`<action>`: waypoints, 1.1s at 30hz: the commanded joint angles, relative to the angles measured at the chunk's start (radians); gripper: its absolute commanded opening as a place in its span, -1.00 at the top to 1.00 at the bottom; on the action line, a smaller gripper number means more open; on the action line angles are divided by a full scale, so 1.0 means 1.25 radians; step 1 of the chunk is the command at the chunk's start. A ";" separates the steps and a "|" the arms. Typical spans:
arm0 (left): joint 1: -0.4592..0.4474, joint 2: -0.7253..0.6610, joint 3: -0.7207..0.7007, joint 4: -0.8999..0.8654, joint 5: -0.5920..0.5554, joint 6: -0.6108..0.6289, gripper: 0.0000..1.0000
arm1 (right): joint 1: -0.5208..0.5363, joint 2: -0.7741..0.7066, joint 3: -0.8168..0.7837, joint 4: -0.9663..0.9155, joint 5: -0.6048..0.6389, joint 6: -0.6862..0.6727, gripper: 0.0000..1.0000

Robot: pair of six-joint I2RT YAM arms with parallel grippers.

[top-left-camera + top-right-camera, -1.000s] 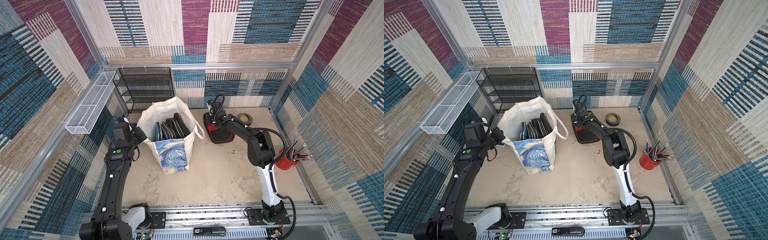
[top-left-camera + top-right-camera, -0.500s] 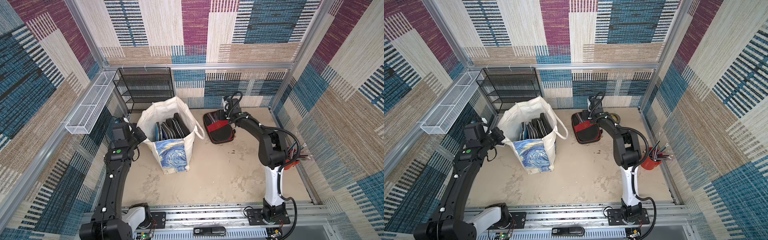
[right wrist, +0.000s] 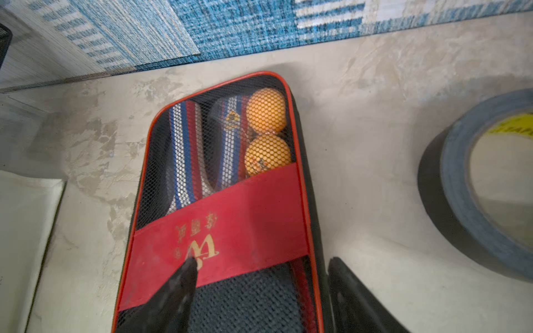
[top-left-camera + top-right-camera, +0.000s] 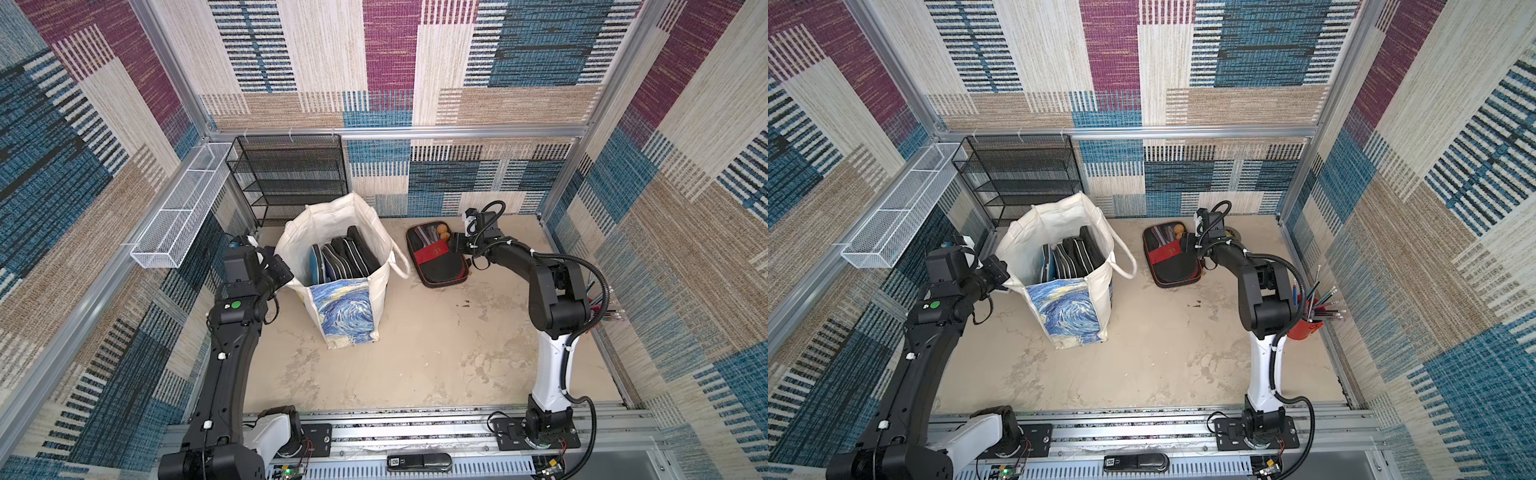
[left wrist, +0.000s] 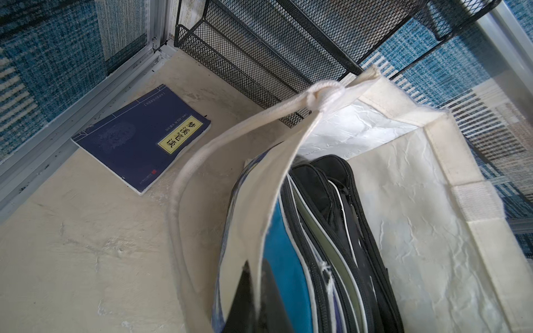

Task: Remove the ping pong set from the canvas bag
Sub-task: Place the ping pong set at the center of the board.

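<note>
PING PONG SET OUT OF THE BAG: The ping pong set lies flat on the mottled beige table, outside the canvas bag and just beside it. It is a black mesh case piped in red with a red cloth band, and two stripe-handled paddles and two orange balls show through the netting. The right gripper hangs over the case, jaws spread wide, holding nothing. The left gripper is pinched tight on the rim of the creased cream tote, where flat zippered cases — black and blue — stand on edge. A grey tape roll lies near the set.
</note>
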 commanded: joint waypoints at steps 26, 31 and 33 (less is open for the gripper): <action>0.002 0.056 0.043 0.065 0.142 -0.012 0.40 | 0.083 -0.175 -0.011 0.005 -0.075 0.021 -0.53; 0.002 0.032 0.064 0.004 0.142 -0.006 -0.97 | 0.131 -0.235 0.086 -0.099 -0.080 -0.012 -0.66; 0.002 0.013 0.070 -0.031 0.139 -0.011 -0.98 | 0.165 -0.246 0.107 -0.131 -0.075 -0.025 -0.76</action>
